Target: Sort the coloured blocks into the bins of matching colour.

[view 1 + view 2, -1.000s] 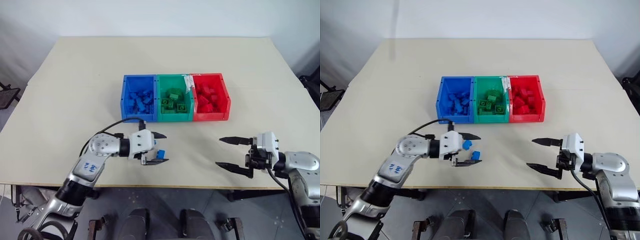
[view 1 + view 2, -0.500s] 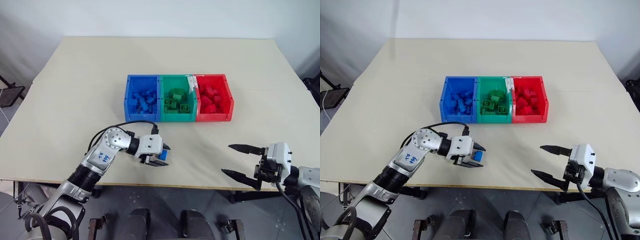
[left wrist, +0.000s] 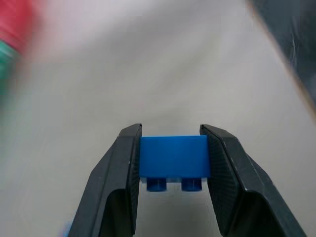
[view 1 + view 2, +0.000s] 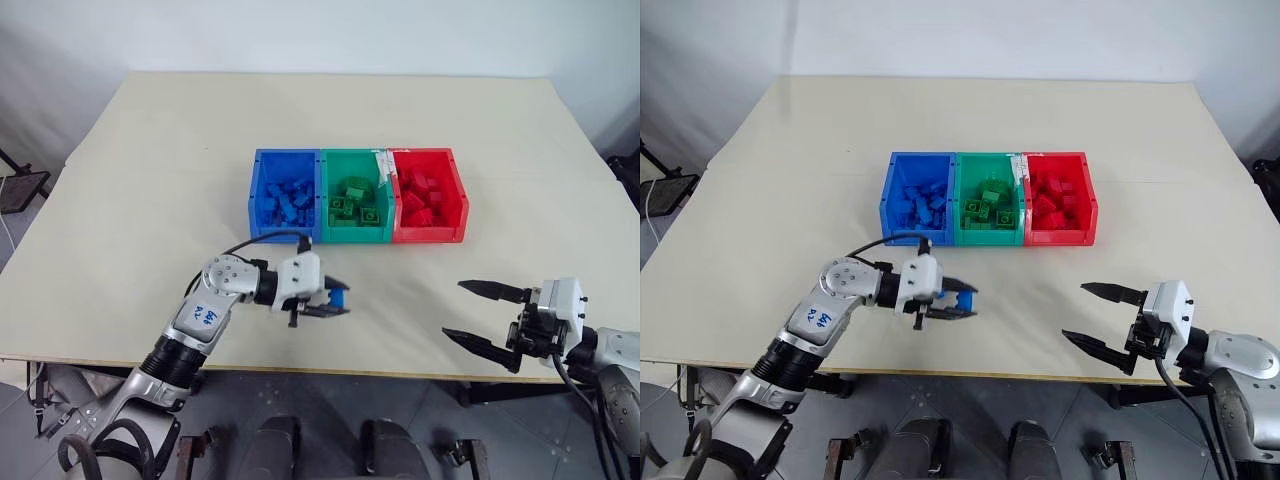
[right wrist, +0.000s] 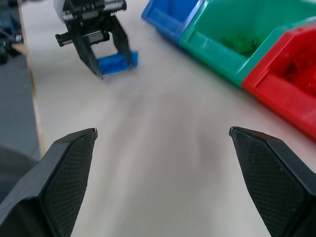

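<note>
My left pincer (image 3: 173,163) clamps a blue block (image 3: 173,157) by its ends; right pincer (image 4: 492,320) gapes wide. A jolt risks dropping it short of the blue bin (image 4: 262,222).

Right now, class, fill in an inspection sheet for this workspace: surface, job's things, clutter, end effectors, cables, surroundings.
Surface: beige table, bare apart from the bins and a loose blue block by the left end effector.
Job's things: blue bin, green bin and red bin side by side in a row, each holding blocks of its own colour; one blue block held above the table, another lying on it.
Clutter: nothing seen.
End effectors: left end effector shut on the blue block, a finger on each side; right end effector open, holding nothing, near the table's front edge.
Cables: black cable looping over the left wrist.
Surroundings: pale wall behind the table; dark floor below the front edge.
</note>
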You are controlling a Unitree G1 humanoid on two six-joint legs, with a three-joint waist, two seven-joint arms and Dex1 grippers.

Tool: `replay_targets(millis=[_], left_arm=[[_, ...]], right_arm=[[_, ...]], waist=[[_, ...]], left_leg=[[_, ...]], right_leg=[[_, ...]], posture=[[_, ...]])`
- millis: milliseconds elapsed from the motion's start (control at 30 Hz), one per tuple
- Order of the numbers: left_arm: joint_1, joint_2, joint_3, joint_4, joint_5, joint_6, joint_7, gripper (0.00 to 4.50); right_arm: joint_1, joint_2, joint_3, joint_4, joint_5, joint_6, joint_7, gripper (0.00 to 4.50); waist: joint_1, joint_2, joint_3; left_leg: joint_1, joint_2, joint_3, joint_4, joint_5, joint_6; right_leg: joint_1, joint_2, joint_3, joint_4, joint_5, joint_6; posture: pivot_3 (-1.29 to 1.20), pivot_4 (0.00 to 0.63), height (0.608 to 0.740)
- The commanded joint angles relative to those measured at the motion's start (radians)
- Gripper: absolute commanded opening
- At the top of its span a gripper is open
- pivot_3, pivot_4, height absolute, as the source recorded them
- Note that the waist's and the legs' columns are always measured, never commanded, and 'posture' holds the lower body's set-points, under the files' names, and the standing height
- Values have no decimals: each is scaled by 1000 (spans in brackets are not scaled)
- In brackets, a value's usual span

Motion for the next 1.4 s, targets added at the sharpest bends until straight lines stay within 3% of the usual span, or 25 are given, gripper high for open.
replay_targets(millis=[33, 267, 500, 733, 833, 1033, 1167, 1333, 1400], left_arm=[[-42, -29, 159, -22, -84, 50, 139, 1477], [-252, -45, 280, 224, 9, 106, 446, 1477], [-384, -40, 243, 523, 75, 65, 447, 1477], [-337, -19, 278, 441, 38, 6, 379, 3716], [-256, 36, 301, 344, 16, -22, 321, 4491], [-12, 189, 378, 99, -85, -25, 177, 4491], [243, 299, 472, -87, -136, -80, 82, 4491], [588, 345, 640, -198, -188, -84, 48, 4491], [644, 337, 676, -212, -203, -73, 71, 4491]], right_arm=[[-20, 34, -20, -33, 51, 16, -50, 4500], [-104, 126, -22, -85, 85, 38, -205, 4500], [-156, 163, -8, -78, 63, 8, -253, 4500], [-178, 165, 5, -65, 56, -7, -240, 4500], [-199, 154, 14, -39, 53, -12, -212, 4500], [-270, 130, 49, 54, 39, -30, -119, 4500], [-322, 103, 100, 136, 8, -53, -15, 4500], [-389, 79, 147, 267, -34, -104, 98, 4500], [-411, 76, 156, 305, -40, -114, 126, 4500]], waist=[[-1, 0, 0], [-1, 0, 0], [-1, 0, 0], [-5, 0, 0], [-14, 0, 0], [-29, 0, 0], [-28, 0, 0], [-30, 0, 0], [-25, 0, 0]], left_leg=[[0, 0, 0, 0, 0, 0], [1, -2, 0, 0, 1, -1], [0, -5, 1, -1, 1, -1], [0, -5, 1, -1, 1, -1], [0, -4, 1, -2, 0, -1], [0, -1, 1, -3, 0, -1], [0, 0, 1, -3, 0, -1], [0, 1, 1, -4, 0, 0], [1, 1, 1, -4, -1, 0]], right_leg=[[0, 0, 0, 0, 0, 0], [-1, 0, 0, 2, 0, 0], [-2, 1, 0, 6, 0, 1], [-2, 1, 0, 6, 0, 1], [-3, 2, 0, 6, 0, 1], [-3, 1, 1, 5, 0, 0], [-2, 0, 1, 5, 0, 0], [-2, -1, 1, -1, 0, 0], [-2, -1, 2, -2, 0, 0]], posture=[[0, 150, 740], [0, 150, 740], [0, 150, 740], [0, 150, 740], [0, 150, 740], [0, 150, 740], [0, 150, 740], [0, 150, 740], [0, 150, 740]])
